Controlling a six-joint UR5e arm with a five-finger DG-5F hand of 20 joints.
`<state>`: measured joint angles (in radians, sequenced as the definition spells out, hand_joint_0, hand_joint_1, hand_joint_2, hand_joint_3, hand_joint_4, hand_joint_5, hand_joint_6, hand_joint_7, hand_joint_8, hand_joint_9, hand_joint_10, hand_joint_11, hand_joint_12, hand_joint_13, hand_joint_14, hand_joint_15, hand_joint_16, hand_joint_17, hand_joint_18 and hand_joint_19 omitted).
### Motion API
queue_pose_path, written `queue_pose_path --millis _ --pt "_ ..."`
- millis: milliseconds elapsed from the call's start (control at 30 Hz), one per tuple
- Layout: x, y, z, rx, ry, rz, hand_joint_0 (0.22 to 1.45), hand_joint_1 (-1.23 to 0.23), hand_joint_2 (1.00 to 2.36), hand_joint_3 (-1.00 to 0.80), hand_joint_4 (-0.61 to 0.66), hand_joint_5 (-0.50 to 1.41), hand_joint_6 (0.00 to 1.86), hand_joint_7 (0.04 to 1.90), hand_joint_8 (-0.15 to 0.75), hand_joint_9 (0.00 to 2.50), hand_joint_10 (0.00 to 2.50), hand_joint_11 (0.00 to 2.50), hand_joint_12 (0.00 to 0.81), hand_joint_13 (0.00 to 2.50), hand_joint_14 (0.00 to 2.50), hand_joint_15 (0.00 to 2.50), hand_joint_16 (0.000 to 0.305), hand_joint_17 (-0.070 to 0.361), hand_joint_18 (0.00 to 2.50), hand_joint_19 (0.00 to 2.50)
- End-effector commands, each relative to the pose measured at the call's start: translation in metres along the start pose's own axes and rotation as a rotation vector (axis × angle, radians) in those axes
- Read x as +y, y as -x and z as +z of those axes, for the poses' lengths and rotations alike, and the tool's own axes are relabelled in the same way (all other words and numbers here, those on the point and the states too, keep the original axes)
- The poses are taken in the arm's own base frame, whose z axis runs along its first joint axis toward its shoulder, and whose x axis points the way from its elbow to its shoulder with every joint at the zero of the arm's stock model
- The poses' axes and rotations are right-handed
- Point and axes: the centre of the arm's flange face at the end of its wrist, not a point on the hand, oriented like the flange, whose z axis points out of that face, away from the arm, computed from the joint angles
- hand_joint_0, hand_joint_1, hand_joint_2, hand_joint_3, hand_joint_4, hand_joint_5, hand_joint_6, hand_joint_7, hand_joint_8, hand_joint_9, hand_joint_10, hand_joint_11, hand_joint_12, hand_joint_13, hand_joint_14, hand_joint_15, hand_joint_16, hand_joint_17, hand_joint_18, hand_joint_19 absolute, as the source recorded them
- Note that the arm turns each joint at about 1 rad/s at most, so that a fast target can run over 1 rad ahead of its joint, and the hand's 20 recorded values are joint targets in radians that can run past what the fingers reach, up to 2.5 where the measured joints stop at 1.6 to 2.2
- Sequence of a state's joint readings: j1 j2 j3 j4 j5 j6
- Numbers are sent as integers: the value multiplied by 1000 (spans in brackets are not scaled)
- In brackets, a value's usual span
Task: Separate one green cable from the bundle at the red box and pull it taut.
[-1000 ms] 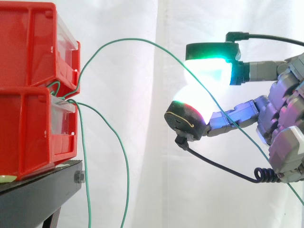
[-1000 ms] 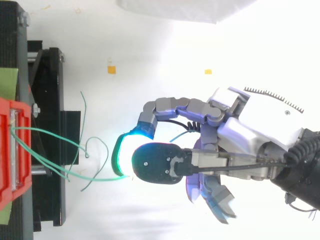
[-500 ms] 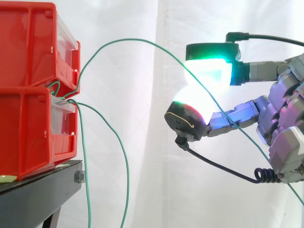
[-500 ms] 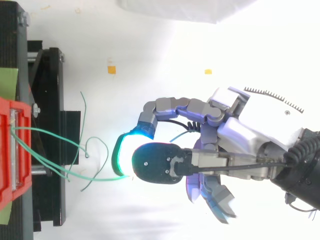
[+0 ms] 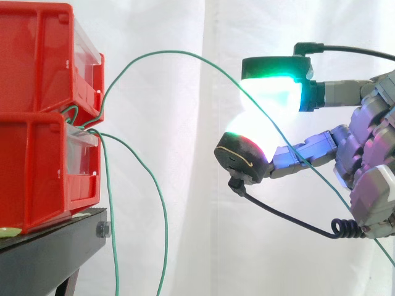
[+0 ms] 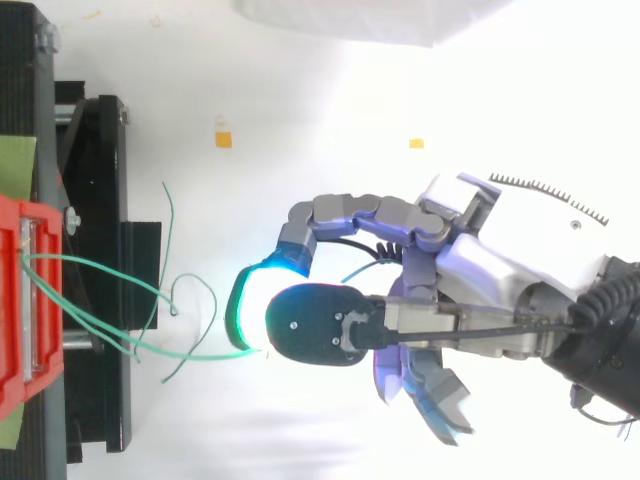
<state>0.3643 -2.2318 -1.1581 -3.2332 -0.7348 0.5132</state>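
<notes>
White curtain [image 5: 185,203] in the back, black bench [image 5: 43,262] down in the lower left with a bolt [image 5: 103,230] on its edge. From above, two small orange tape bits [image 6: 223,139] sit well apart on the white surface [image 6: 330,100].

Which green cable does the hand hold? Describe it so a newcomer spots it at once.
Find the stacked red bins at the side view's left, where green cables come out. One green cable arcs up and right into the glowing fingertips of the hand; the other cables hang down beside the stand.
</notes>
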Motion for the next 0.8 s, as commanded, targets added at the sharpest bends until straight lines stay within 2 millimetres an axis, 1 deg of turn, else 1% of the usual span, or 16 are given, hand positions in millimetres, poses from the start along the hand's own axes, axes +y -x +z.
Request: queue_pose_path --millis 0,133,167,200,367,500,600,733,767 --pt "-3 4 -3 -12 -19 -22 759 -746 1021 -190 69 148 503 1268 177 2310 24 653 444 2053 20 627 69 155 2500 521" --pt "-13 6 -9 -15 -41 -25 759 -746 1022 -190 69 148 503 1268 175 2308 25 653 444 2054 20 623 69 154 2500 523" --pt "-21 9 -11 -20 -51 -21 758 -745 1021 -187 69 148 503 1268 178 2311 24 656 446 2052 21 628 68 154 2500 524" --pt "-25 10 -13 -21 -55 -22 758 -745 1021 -190 69 148 503 1268 184 2310 25 648 451 2054 21 619 68 154 2500 520" --pt "-31 16 -25 -40 -58 -21 758 -745 1021 -191 70 148 503 1268 177 2311 24 658 446 2054 21 625 68 154 2500 524" --pt "-25 16 -33 -50 -46 -14 756 -746 1022 -188 68 148 503 1267 183 2310 25 638 446 2052 22 628 68 154 2500 523" --pt "-25 17 -34 -53 -51 -10 757 -745 1021 -190 62 148 503 1269 185 2308 25 654 449 2052 19 612 69 154 2500 522" --pt "-19 19 -38 -60 -61 -14 757 -745 1021 -190 68 148 503 1267 186 2308 25 654 445 2052 22 622 68 154 2500 524" --pt "-12 20 -42 -64 -66 -19 757 -745 1022 -191 70 148 503 1267 180 2309 24 655 446 2052 20 625 68 153 2500 530"
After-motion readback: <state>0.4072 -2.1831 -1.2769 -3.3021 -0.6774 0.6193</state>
